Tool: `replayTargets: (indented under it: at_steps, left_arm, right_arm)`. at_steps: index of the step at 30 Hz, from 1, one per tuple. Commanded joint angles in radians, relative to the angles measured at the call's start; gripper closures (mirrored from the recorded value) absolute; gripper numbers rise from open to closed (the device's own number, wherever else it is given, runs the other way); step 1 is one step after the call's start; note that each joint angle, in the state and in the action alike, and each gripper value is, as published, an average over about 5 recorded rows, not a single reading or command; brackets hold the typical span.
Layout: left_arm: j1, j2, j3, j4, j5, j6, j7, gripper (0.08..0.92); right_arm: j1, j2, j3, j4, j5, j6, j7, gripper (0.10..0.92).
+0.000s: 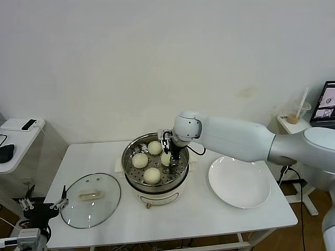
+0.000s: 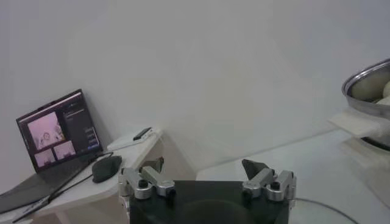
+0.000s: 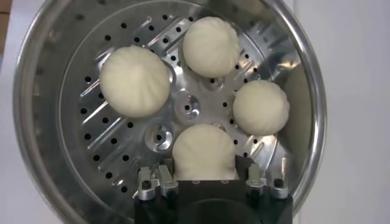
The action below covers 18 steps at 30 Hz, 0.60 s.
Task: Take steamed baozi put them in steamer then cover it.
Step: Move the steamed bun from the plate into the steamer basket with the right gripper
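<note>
The right claw (image 1: 168,152) reaches down into the steamer (image 1: 131,157) in the middle of the desk (image 1: 209,214), pinching the fourth baozi (image 3: 204,152) so it lands in the last free spot beside the other three. The left claw (image 1: 42,205) waits wide and empty at the near left. Just right of it the cover (image 1: 90,200) lies flat, its long handle pointing left to right, easy to grab next, I think.

Even, bright indoor light; soft shadows; glare on steamer (image 3: 55,152) metal; left wrist view hazy, low contrast.
</note>
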Motion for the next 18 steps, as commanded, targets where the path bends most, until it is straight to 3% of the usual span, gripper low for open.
replayTargets:
  at_steps: [1, 7, 12, 18]
  left_arm:
    - [0.001, 0.000, 0.000, 0.000, 0.000, 0.000, 0.000, 0.177]
    - [0.000, -0.004, 0.000, 0.000, 0.000, 0.000, -0.001, 0.177]
    - [0.001, -0.004, -0.002, 0.001, 0.000, 0.000, -0.001, 0.177]
    - [-0.002, -0.004, 0.001, 0.004, -0.001, 0.000, -0.001, 0.177]
  right_arm:
    - [-0.023, 0.012, 0.007, -0.022, -0.022, -0.005, 0.023, 0.406]
    - [-0.031, -0.006, 0.036, -0.015, -0.022, 0.002, 0.030, 0.370]
    - [-0.025, -0.053, 0.101, 0.042, 0.004, -0.006, 0.041, 0.225]
    - [-0.011, -0.185, 0.191, 0.189, 0.018, 0.029, 0.070, 0.203]
